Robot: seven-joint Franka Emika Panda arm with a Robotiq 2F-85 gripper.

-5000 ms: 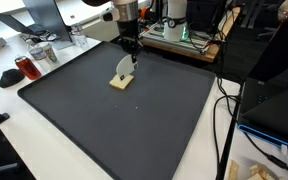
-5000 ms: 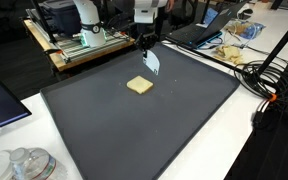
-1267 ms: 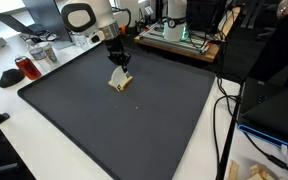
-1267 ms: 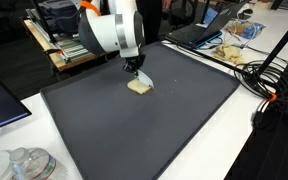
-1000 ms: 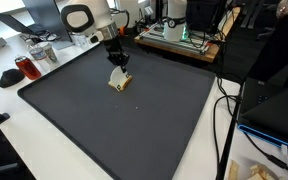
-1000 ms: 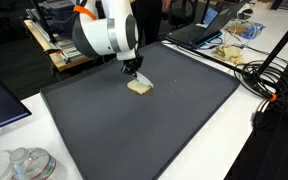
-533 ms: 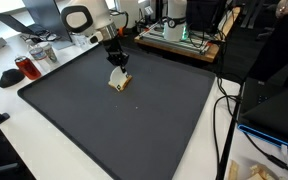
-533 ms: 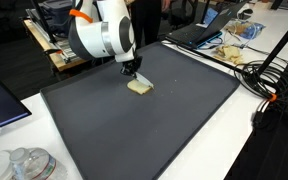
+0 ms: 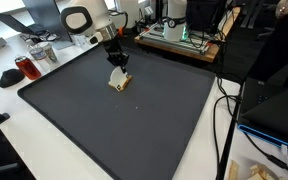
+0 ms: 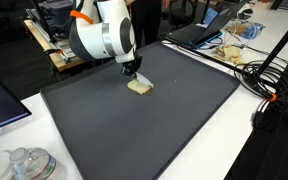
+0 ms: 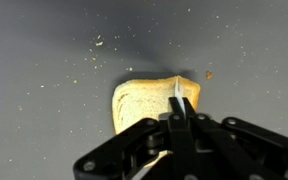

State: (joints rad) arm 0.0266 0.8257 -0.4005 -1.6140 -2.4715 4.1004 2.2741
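Observation:
A slice of bread [image 9: 120,82] [image 10: 139,87] lies flat on a large dark mat [image 9: 134,130] [image 10: 134,135]. My gripper [image 9: 120,64] [image 10: 132,71] hangs low over its far edge, shut on a thin white blade [image 11: 180,92] that looks like a knife. In the wrist view my gripper [image 11: 181,116] comes in from below. The blade shows edge-on between the shut fingers and points at the right part of the bread [image 11: 142,100]. Its tip sits at or on the bread's surface; contact is hard to tell. Crumbs [image 11: 99,42] are scattered on the mat.
A red object [image 9: 27,68] and a glass jar [image 9: 46,52] stand on the white table beside the mat. A wooden rack with electronics [image 9: 179,35] [image 10: 84,45] is behind it. Cables [image 9: 224,110] [image 10: 259,75] run along one side, near a food bag [image 10: 234,45]. A plastic bottle [image 10: 24,165] sits at the front.
Five seconds ago the gripper stood upright with the blade above the bread; since then the arm has leaned over and come down low. Over the last second only the arm's body shifted slightly.

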